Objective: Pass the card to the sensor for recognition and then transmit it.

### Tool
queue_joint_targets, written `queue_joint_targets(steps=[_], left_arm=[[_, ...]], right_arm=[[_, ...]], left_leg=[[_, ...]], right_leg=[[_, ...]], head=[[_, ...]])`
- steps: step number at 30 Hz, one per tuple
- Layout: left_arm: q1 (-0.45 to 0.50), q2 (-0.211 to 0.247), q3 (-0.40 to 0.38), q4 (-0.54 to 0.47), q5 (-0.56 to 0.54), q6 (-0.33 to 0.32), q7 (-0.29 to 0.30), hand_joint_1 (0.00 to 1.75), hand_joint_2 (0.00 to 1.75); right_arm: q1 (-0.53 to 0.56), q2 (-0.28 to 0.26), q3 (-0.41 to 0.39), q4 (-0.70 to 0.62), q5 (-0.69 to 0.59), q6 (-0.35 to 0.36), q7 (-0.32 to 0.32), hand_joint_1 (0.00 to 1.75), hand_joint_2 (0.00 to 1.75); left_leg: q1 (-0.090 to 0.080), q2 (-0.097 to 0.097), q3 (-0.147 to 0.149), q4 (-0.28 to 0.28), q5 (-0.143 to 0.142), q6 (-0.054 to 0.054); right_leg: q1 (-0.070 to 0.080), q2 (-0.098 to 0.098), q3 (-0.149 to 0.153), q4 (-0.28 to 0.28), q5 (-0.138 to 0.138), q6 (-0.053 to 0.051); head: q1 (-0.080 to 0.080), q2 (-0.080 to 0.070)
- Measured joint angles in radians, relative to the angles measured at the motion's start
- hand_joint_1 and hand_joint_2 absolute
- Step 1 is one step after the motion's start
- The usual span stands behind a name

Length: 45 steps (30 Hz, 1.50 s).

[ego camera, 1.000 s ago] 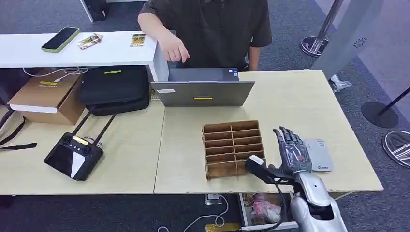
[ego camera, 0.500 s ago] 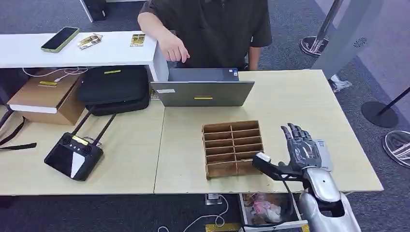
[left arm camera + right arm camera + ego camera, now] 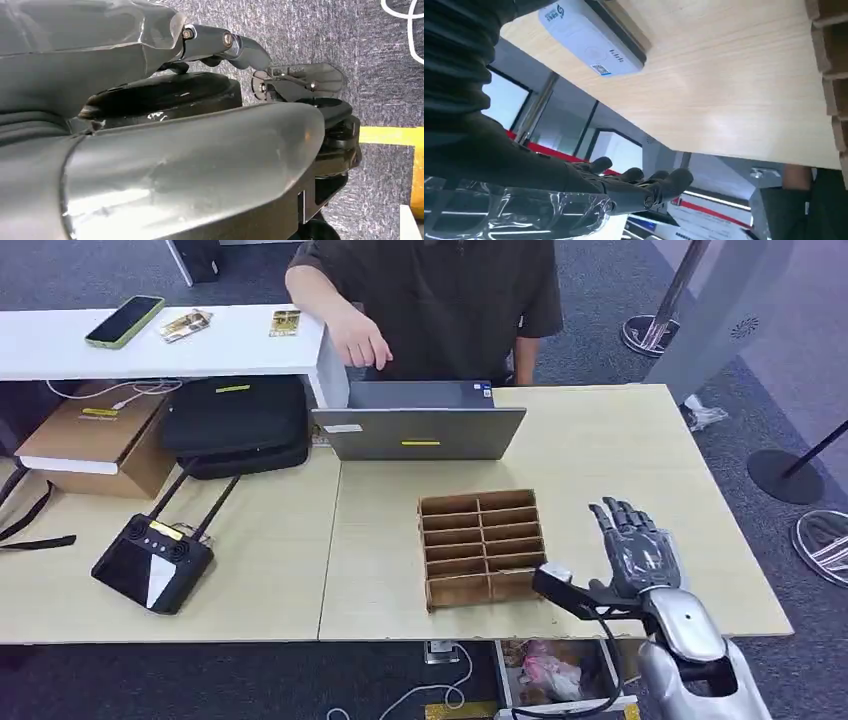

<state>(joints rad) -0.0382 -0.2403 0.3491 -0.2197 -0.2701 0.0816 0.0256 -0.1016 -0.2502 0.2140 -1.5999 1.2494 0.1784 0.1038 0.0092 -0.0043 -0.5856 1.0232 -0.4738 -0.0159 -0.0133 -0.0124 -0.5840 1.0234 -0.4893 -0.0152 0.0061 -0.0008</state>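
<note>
Fingers spread and holding nothing, right hand (image 3: pixel 635 552) hovered above the white sensor (image 3: pixel 591 36) at the desk's (image 3: pixel 600 450) four o'clock.

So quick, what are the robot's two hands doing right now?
Right hand: open, fingers spread, holding nothing.
Left hand: open, holding nothing.

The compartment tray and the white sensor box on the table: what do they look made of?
The compartment tray looks like brown corrugated cardboard, matte, with thin slotted dividers and rough layered edges in the right wrist view. The white sensor box looks like smooth moulded plastic with a slight sheen, rounded corners and printed markings. It lies flat on the pale wood-grain table, probably laminate.
</note>
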Motion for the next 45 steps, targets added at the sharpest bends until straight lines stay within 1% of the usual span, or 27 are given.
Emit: queue_joint_targets(steps=[6, 9, 12, 15, 18, 21, 23, 26, 28, 30, 33, 38, 43, 45], left_arm=[[0.003, 0.000, 0.001, 0.000, 0.002, 0.000, -0.015, 0.00, 0.00], [0.004, 0.000, 0.002, 0.000, 0.008, -0.001, -0.016, 0.00, 0.00], [0.003, 0.001, 0.003, 0.000, 0.008, -0.005, -0.010, 0.00, 0.00], [0.003, 0.004, 0.005, 0.000, 0.011, -0.011, -0.010, 0.00, 0.00], [0.004, 0.005, 0.008, 0.001, 0.020, -0.019, -0.011, 0.00, 0.00], [0.005, 0.006, 0.021, 0.002, 0.034, -0.026, -0.019, 0.00, 0.00], [0.005, 0.006, 0.024, 0.003, 0.038, -0.026, -0.021, 0.00, 0.00], [0.004, 0.007, 0.025, 0.004, 0.042, -0.027, -0.021, 0.00, 0.00], [0.004, 0.007, 0.026, 0.004, 0.043, -0.028, -0.021, 0.00, 0.00], [0.004, 0.006, 0.026, 0.004, 0.043, -0.029, -0.020, 0.00, 0.00], [0.003, 0.006, 0.026, 0.004, 0.043, -0.032, -0.018, 0.00, 0.00], [0.004, 0.008, 0.026, 0.004, 0.044, -0.041, -0.018, 0.00, 0.00], [0.004, 0.010, 0.027, 0.004, 0.052, -0.047, -0.014, 0.00, 0.00], [0.003, 0.010, 0.030, 0.004, 0.053, -0.048, -0.011, 0.00, 0.00]], right_arm=[[0.008, -0.113, 0.005, -0.059, -0.086, 0.020, -0.015, 0.00, 1.75], [0.029, -0.161, 0.005, -0.093, -0.108, 0.023, -0.007, 0.00, 1.75], [0.039, -0.212, 0.008, -0.112, -0.129, 0.076, 0.013, 0.00, 1.75], [0.033, -0.315, 0.006, -0.136, -0.228, 0.165, -0.003, 0.00, 1.75], [-0.011, -0.398, 0.005, -0.145, -0.294, 0.221, -0.031, 0.00, 1.75], [-0.099, -0.478, 0.021, -0.141, -0.357, 0.251, -0.053, 0.00, 1.75], [-0.153, -0.501, 0.042, -0.133, -0.385, 0.260, -0.053, 0.00, 1.75], [-0.211, -0.510, 0.092, -0.107, -0.417, 0.252, -0.042, 0.00, 1.75], [-0.230, -0.507, 0.137, -0.094, -0.410, 0.208, -0.006, 0.00, 1.75], [-0.224, -0.488, 0.172, -0.087, -0.378, 0.168, 0.031, 0.00, 1.75], [-0.210, -0.452, 0.218, -0.077, -0.350, 0.147, 0.055, 0.00, 1.75], [-0.206, -0.404, 0.249, -0.062, -0.337, 0.147, 0.065, 0.00, 1.75], [-0.190, -0.383, 0.262, -0.049, -0.337, 0.146, 0.067, 0.00, 1.75], [-0.166, -0.379, 0.258, -0.051, -0.337, 0.131, 0.077, 0.00, 1.75]], left_leg=[[-0.001, 0.000, 0.000, 0.000, 0.000, 0.000], [-0.001, 0.000, 0.000, 0.000, -0.001, 0.001], [-0.001, 0.000, 0.000, 0.000, -0.001, 0.001], [-0.001, 0.000, 0.000, 0.000, -0.001, 0.001], [-0.002, 0.001, -0.001, 0.000, -0.001, 0.001], [-0.003, 0.001, 0.001, 0.000, 0.000, 0.002], [-0.003, 0.001, 0.001, 0.000, 0.000, 0.002], [-0.003, 0.000, 0.001, 0.000, 0.000, 0.002], [-0.002, 0.000, 0.002, 0.000, 0.000, 0.002], [-0.001, -0.001, 0.001, 0.000, 0.000, 0.002], [-0.001, -0.001, 0.001, 0.000, 0.000, 0.002], [-0.001, -0.001, 0.001, 0.000, 0.000, 0.002], [-0.002, -0.001, 0.001, 0.000, 0.000, 0.002], [-0.002, -0.001, 0.001, 0.000, 0.000, 0.002]], right_leg=[[-0.001, 0.000, 0.000, 0.000, 0.000, 0.000], [-0.001, 0.000, 0.000, 0.000, 0.000, 0.000], [-0.001, 0.000, 0.000, -0.001, 0.000, 0.000], [-0.002, 0.000, 0.000, 0.000, 0.000, 0.000], [-0.002, 0.001, 0.000, 0.000, 0.000, 0.000], [-0.003, 0.001, 0.000, 0.000, 0.000, 0.001], [-0.003, 0.001, 0.001, 0.000, 0.000, 0.001], [-0.003, 0.000, 0.000, 0.000, 0.000, 0.001], [-0.002, 0.001, 0.001, 0.000, 0.000, 0.000], [-0.001, -0.001, 0.001, 0.000, 0.000, 0.000], [-0.001, -0.001, 0.001, 0.000, 0.000, 0.000], [-0.001, 0.000, 0.001, 0.000, 0.000, 0.000], [-0.002, -0.001, 0.001, 0.000, 0.000, 0.000], [-0.002, -0.001, 0.001, 0.000, 0.000, 0.000]], head=[[0.000, 0.000], [0.000, 0.000], [0.000, 0.000], [0.000, 0.000], [0.000, 0.000], [0.000, 0.000], [0.000, 0.000], [0.000, 0.000], [-0.001, 0.000], [0.000, 0.000], [-0.001, 0.000], [-0.001, 0.000], [-0.001, 0.000], [-0.001, 0.000]])
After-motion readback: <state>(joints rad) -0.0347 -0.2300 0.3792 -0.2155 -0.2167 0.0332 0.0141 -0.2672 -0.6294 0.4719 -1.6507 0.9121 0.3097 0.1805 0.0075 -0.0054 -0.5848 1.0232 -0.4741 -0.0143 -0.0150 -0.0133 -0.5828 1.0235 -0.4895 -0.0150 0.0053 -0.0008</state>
